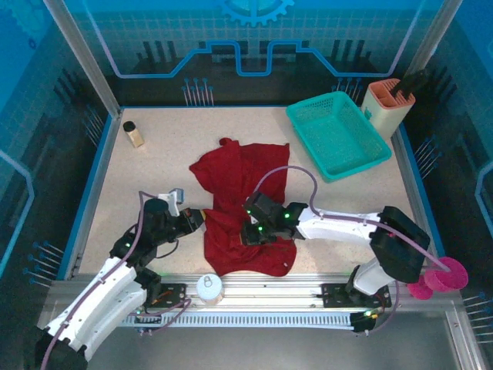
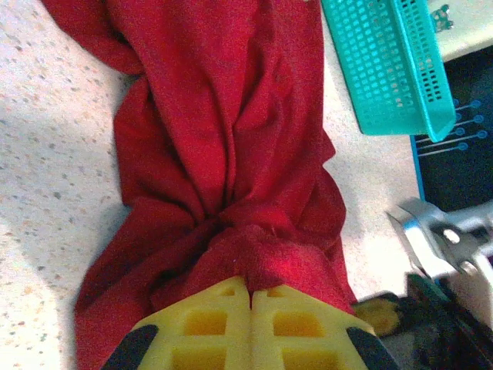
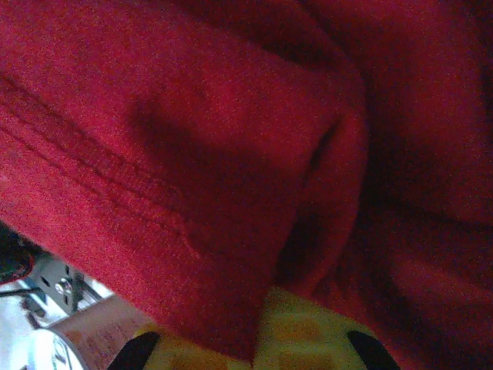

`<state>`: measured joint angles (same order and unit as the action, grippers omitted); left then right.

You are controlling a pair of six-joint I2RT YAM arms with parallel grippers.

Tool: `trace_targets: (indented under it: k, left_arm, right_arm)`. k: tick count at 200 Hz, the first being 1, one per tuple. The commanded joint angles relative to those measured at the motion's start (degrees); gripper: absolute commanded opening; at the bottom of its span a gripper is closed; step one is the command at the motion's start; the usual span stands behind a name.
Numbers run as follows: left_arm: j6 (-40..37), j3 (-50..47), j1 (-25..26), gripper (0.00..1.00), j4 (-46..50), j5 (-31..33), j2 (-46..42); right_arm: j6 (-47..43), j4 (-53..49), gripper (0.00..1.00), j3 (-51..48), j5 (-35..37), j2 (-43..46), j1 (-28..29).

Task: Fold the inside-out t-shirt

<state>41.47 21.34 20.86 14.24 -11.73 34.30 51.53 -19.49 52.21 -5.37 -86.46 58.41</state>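
Cloth is pinched tight in my left gripper (image 2: 250,287), whose yellow fingers are clamped together on the near left edge of the shirt (image 1: 240,179), with wrinkles running into the pinch. The shirt lies crumpled in the middle of the table (image 1: 154,181), bunched into ridges, one sleeve trailing toward the far side; no flat panel and no clean fold shows. My right gripper (image 1: 249,231) moves above the near part of the shirt, clenched on a thick hemmed fold that runs down between its fingers. To the far right the teal basket (image 1: 339,139) stands apart from the cloth. I judge the work barely begun: spreading, smoothing and every fold remain.
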Motion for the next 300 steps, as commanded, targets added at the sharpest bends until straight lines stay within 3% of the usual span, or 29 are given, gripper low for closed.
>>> trace_targets:
  k: [1,19,43,63,79,111,140,145,156,165,173,186,201,205,207,209,231,244,253,264,300]
  left_arm:
    - [-2.89,5.16,0.14,0.00,1.35,5.08,-0.85]
    - [-4.92,8.89,0.01,0.00,-1.46,6.88,0.66]
    - [-8.70,16.81,-0.03,0.00,-2.55,5.00,6.68]
    - [-10.84,21.83,-0.03,0.00,-2.38,1.72,12.08]
    - [-12.79,23.79,-0.12,0.00,-2.72,0.91,15.09]
    - [-15.89,26.66,-3.14,0.00,1.27,-0.36,19.48]
    - [-17.56,25.78,-10.85,0.00,2.39,-3.12,21.76]
    - [-17.47,25.05,-12.43,0.00,1.57,-4.08,22.44]
    - [-17.32,23.13,-15.23,0.00,-0.82,-6.00,24.15]
    - [-17.23,21.71,-16.39,0.00,-2.48,-6.42,25.74]
    - [-17.26,20.92,-16.95,0.01,-3.22,-6.47,27.76]
    - [-17.45,20.74,-17.17,0.35,-2.95,-6.91,30.51]
    - [-17.92,20.74,-17.33,0.47,-2.58,-7.91,31.87]
    - [-17.99,20.80,-17.35,0.49,-2.20,-7.61,31.83]
    - [-18.00,20.83,-17.39,0.50,-2.05,-7.41,31.76]
    - [-18.01,20.89,-17.42,0.51,-1.83,-7.03,31.61]
    - [-17.76,21.99,-17.74,0.63,1.87,-2.70,28.20]
    - [-18.08,22.81,-17.61,0.64,3.95,-0.87,25.09]
    - [-19.30,23.08,-15.92,0.62,3.31,-2.57,23.29]
    - [-22.60,23.17,-10.29,0.61,0.32,-4.83,22.22]
    - [-45.69,26.26,19.17,0.65,-5.62,-13.31,31.23]
  right_arm:
    - [-4.65,-12.54,0.00,2.95,6.42,7.21,3.61]
    - [-7.05,-18.35,0.00,1.74,5.20,10.94,5.65]
    - [-11.10,-21.72,0.00,4.58,-6.88,13.18,7.05]
    - [-9.69,-10.06,0.00,7.01,-20.79,13.17,7.57]
    - [-7.91,1.08,0.00,8.95,-26.68,10.66,8.37]
    - [-7.42,7.27,0.00,15.61,-22.46,-1.30,8.51]
    - [-2.90,15.84,0.00,18.26,-21.82,-12.23,10.78]
    - [-2.32,17.30,0.04,18.70,-22.94,-13.89,11.04]
    - [-1.48,18.18,0.25,20.17,-25.50,-16.66,10.92]
    - [-0.79,18.59,0.34,19.81,-25.76,-17.12,10.52]
    - [-0.34,18.26,0.41,18.57,-24.83,-16.24,9.79]
    - [-3.01,17.00,0.54,15.01,-21.59,-11.66,8.73]
    - [-10.46,7.00,0.70,12.81,-11.99,-3.86,8.47]
    - [-12.49,3.61,0.83,12.56,-8.88,-1.59,8.52]
    - [-13.42,1.94,0.96,12.46,-7.16,-0.75,8.55]
    - [-14.29,0.33,0.99,12.30,-5.52,0.45,8.56]
    - [-22.47,-11.10,1.00,8.73,11.93,11.85,7.96]
    - [-23.00,-15.41,1.00,6.15,22.77,18.50,6.28]
    - [-22.47,-17.49,1.00,4.50,26.03,22.85,3.27]
    - [-21.05,-18.93,1.00,2.12,26.01,27.96,-2.15]
    - [-18.77,-13.98,1.00,-7.57,5.25,39.75,-28.11]
